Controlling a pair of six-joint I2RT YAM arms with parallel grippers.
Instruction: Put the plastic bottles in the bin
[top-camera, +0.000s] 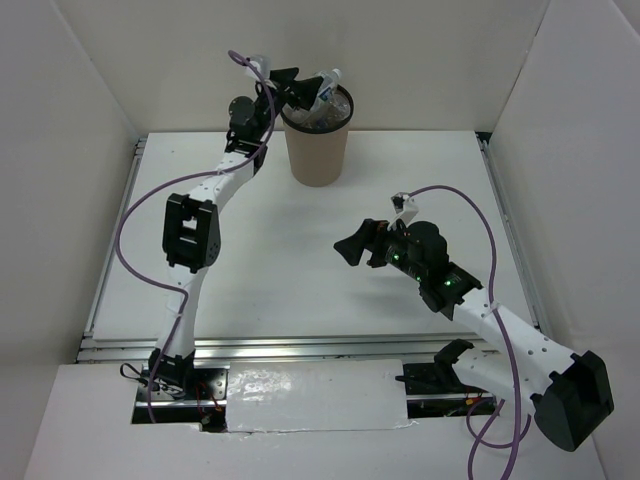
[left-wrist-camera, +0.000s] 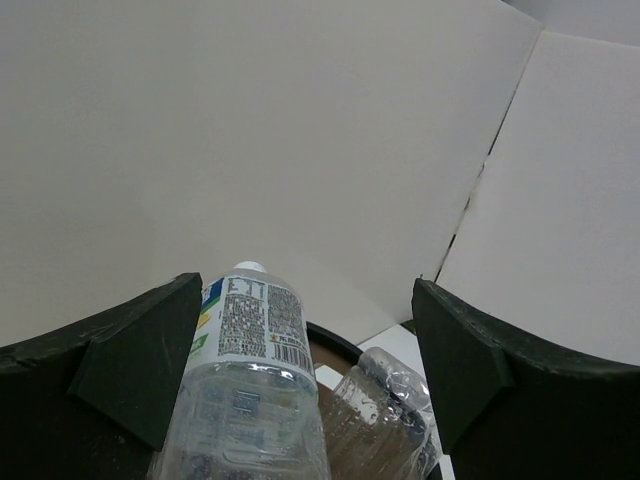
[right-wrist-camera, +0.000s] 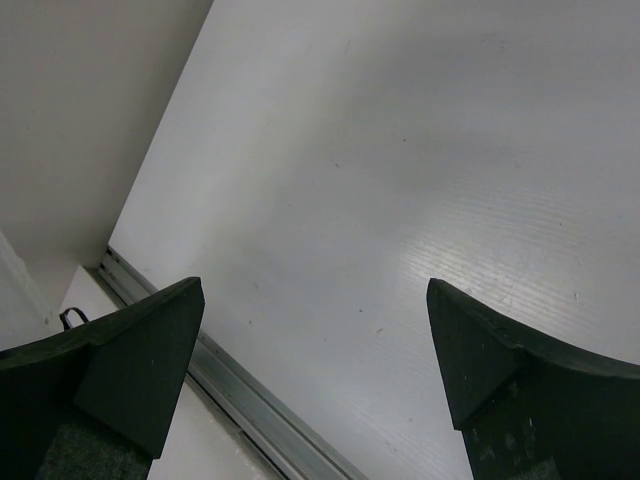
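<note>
White board walls (top-camera: 420, 60) on three sides, white tabletop (top-camera: 250, 230) below. Left gripper (left-wrist-camera: 304, 310) hangs over the tall brown tapered bin (top-camera: 318, 155), fingers spread wide, clamping nothing. Between them, close against the left-side finger, sits a clear crinkly plastic bottle with white cap and blue-green label (left-wrist-camera: 255, 340), cap pointing away from the palm (touching that finger or just beside it, cannot tell). Lower, nearer the right-side finger, a second clear bottle (left-wrist-camera: 385, 400) lies inside the bin's rim. Right gripper (right-wrist-camera: 315, 300) is spread wide too, nothing between its fingers, only bare tabletop beyond them.

Handling, judged: thin-walled, probably near empty, very light, slick, and it dents under a squeeze. Best taken gently across the labelled mid-body.

Count: one bin. Two bottles are distinct in the left wrist view. From above, clear plastic is heaped in the bin, number unclear. None visible on the tabletop.
</note>
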